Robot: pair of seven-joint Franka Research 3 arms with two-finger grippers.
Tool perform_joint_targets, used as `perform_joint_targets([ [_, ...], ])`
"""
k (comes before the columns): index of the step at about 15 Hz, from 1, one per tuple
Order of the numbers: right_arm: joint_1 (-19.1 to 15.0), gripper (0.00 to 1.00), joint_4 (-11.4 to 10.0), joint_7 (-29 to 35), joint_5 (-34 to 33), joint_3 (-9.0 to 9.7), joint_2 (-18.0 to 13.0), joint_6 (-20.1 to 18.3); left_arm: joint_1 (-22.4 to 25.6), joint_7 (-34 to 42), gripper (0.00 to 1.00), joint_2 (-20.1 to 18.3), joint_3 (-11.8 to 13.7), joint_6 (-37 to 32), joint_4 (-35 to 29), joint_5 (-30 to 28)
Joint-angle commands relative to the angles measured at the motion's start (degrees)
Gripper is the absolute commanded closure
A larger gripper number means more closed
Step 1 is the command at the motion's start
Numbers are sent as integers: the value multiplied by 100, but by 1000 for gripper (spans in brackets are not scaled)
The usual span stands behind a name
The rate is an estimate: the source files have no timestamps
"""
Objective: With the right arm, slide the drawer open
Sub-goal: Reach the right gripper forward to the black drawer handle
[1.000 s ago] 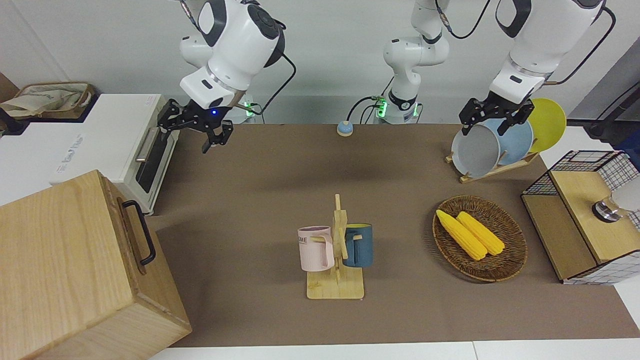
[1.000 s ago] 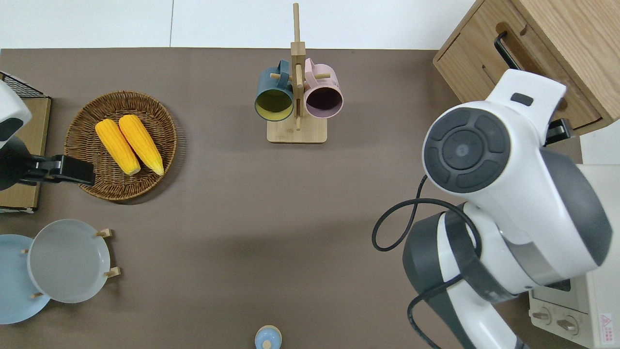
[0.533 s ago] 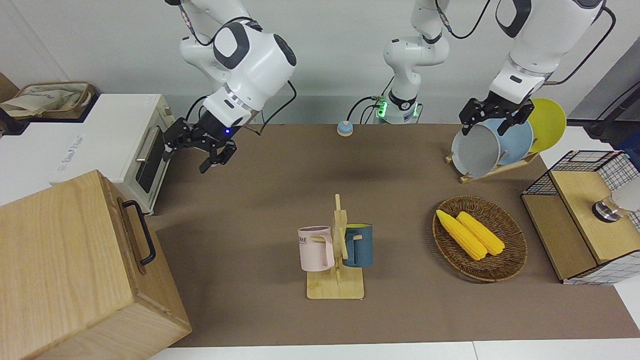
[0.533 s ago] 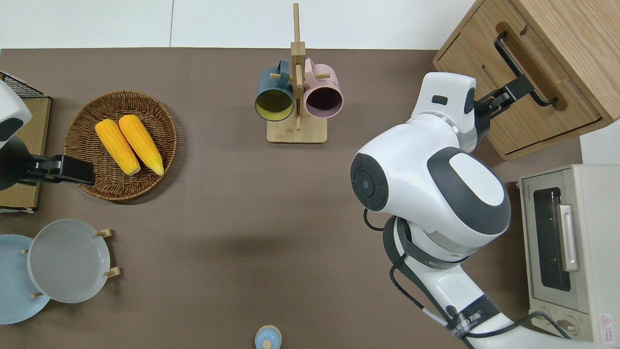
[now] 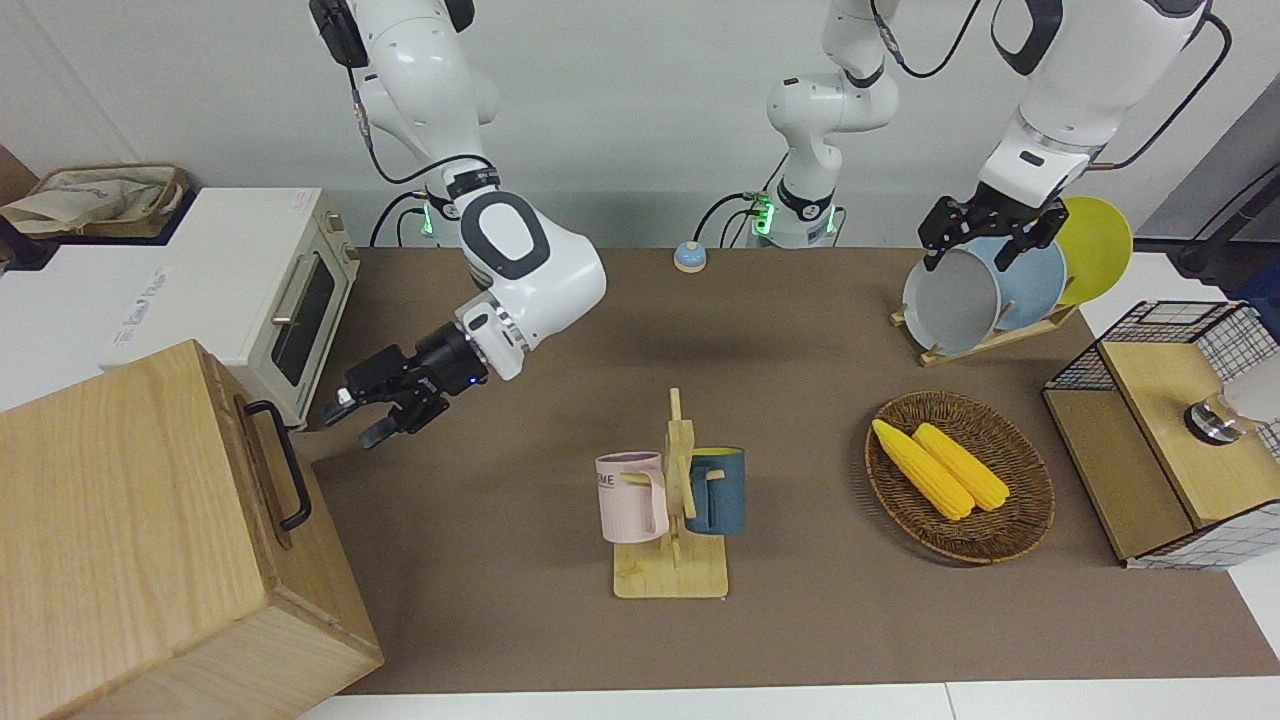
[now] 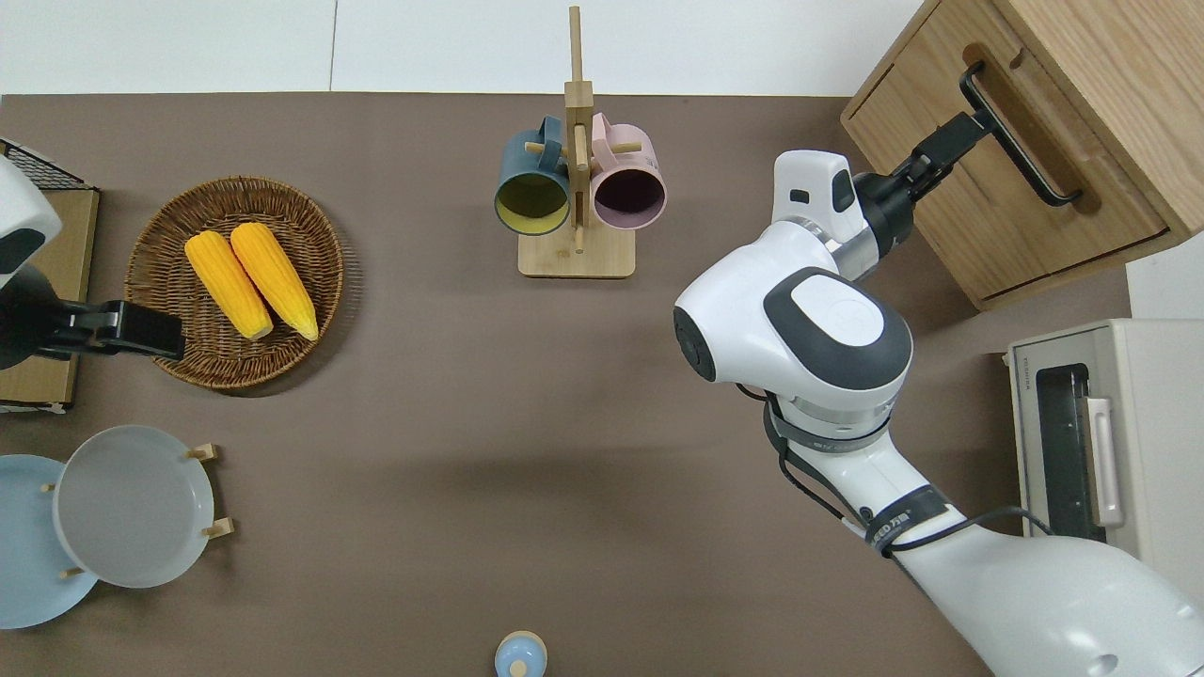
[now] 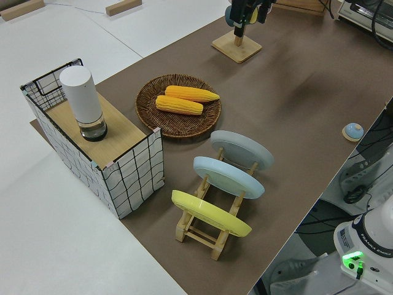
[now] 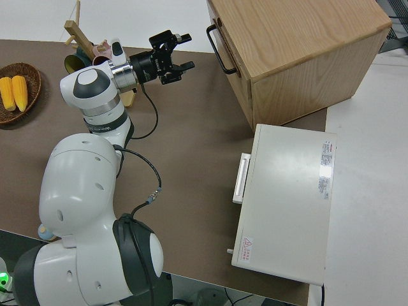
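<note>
The right arm [image 5: 520,270] reaches out low over the brown table [image 5: 800,620], its forearm pointing toward the cabinet [image 5: 120,540] at the right arm's end of the table. The right gripper [image 5: 352,418] is level with the drawer front; its jaws stand apart, clearly spread in the right side view, with nothing between them. In the overhead view the fingertips [image 6: 969,124] lie just short of the black bar handle [image 6: 1016,132], near the end of the bar that lies farther from the robots; contact cannot be told. The drawer [image 6: 988,188], directly ahead of the jaws, sits flush in the cabinet front, shut. Beside the gripper, nearer to the robots, stands the white toaster oven [image 5: 250,290], well apart from the jaws. Toward the table's middle, to the other side of the gripper, a wooden mug rack [image 5: 675,520] carries a pink mug [image 5: 632,497] and a blue mug [image 5: 717,490]. The left arm [image 5: 1060,90] is parked.
</note>
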Motion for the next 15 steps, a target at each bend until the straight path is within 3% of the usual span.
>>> perform_joint_targets([
  [1,-74,19,20,430,-621,-207,241,121,22,56,7,65,-37,-113,149,98],
  [4,-170,23,28,536,-919,-225,356,173,22,56,7,65,-37,-113,140,98],
  [7,-311,69,28,597,-1176,-374,365,551,22,56,7,65,-37,-113,140,98],
  [8,-338,154,28,624,-1176,-383,365,551,22,56,7,65,-37,-113,149,98],
  [10,-329,690,28,606,-1159,-383,373,534,22,56,7,65,-37,-113,140,98],
  [11,-294,908,28,589,-1150,-383,374,473,22,56,7,65,-37,-113,149,98],
  [12,-277,999,28,563,-1150,-383,374,472,22,56,7,65,-37,-113,149,98],
  [15,-277,1000,20,527,-1141,-383,374,464,22,56,7,65,-37,-113,149,98],
])
